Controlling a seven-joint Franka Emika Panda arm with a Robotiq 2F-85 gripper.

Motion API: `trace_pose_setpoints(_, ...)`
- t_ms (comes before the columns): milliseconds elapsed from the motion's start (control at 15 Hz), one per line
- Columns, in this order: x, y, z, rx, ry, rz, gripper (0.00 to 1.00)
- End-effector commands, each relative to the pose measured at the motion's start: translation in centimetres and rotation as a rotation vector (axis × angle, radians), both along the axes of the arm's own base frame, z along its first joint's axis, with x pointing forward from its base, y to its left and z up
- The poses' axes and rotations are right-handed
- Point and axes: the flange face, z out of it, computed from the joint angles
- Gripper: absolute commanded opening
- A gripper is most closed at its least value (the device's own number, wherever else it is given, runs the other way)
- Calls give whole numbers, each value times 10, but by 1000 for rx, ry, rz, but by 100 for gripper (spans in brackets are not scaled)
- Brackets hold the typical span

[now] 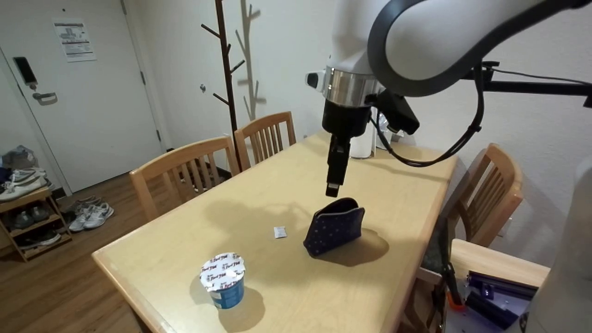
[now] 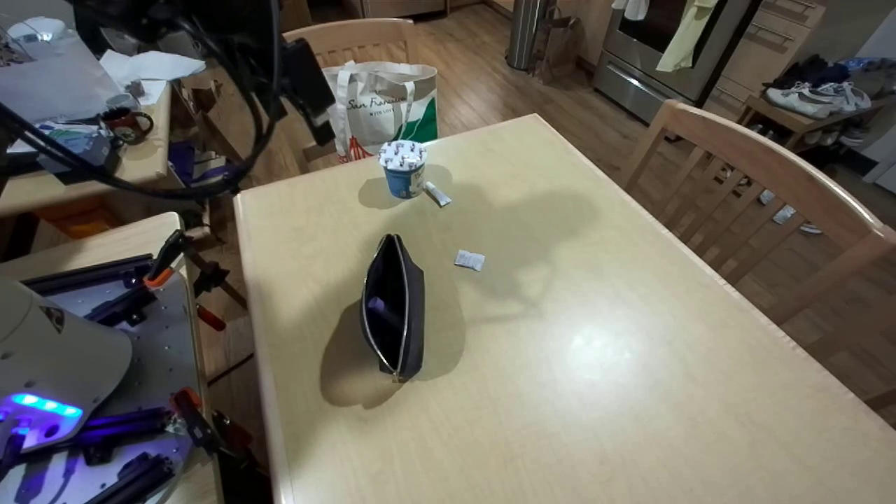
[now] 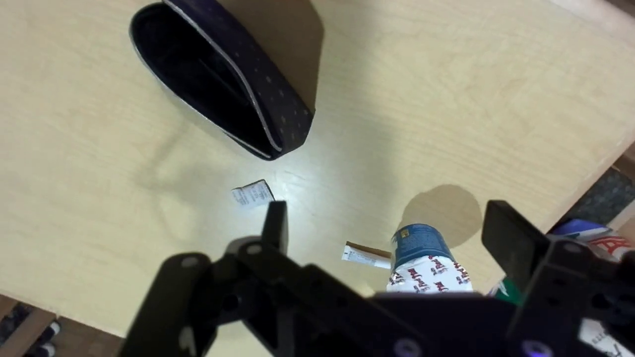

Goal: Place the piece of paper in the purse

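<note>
The piece of paper, a small white printed scrap, lies flat on the table in both exterior views (image 1: 280,232) (image 2: 470,260) and in the wrist view (image 3: 253,194). The purse, a dark navy pouch with small dots, stands upright beside it with its zip top open (image 1: 336,230) (image 2: 415,315) (image 3: 280,91). A small item shows inside the purse in an exterior view. My gripper (image 1: 332,189) is above the table, a little above and behind the purse in that view. In the wrist view the gripper (image 3: 387,206) is open with nothing between its fingers.
A blue cup with a white printed lid (image 1: 223,277) stands on the table (image 2: 630,420). A slim white packet (image 2: 438,194) lies against the cup. Wooden chairs (image 1: 185,162) stand around the table. A white roll (image 1: 362,143) stands at the far end.
</note>
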Motion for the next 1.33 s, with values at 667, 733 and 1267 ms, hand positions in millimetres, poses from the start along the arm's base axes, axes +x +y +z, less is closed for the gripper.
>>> trace_pose_setpoints(667, 74, -57, -55, 28, -27, 526, 100)
trace_pose_setpoints(733, 81, -55, -61, 28, -14, 543, 100)
trace_pose_setpoints(1267, 118, -62, -89, -20, 67, 539, 100)
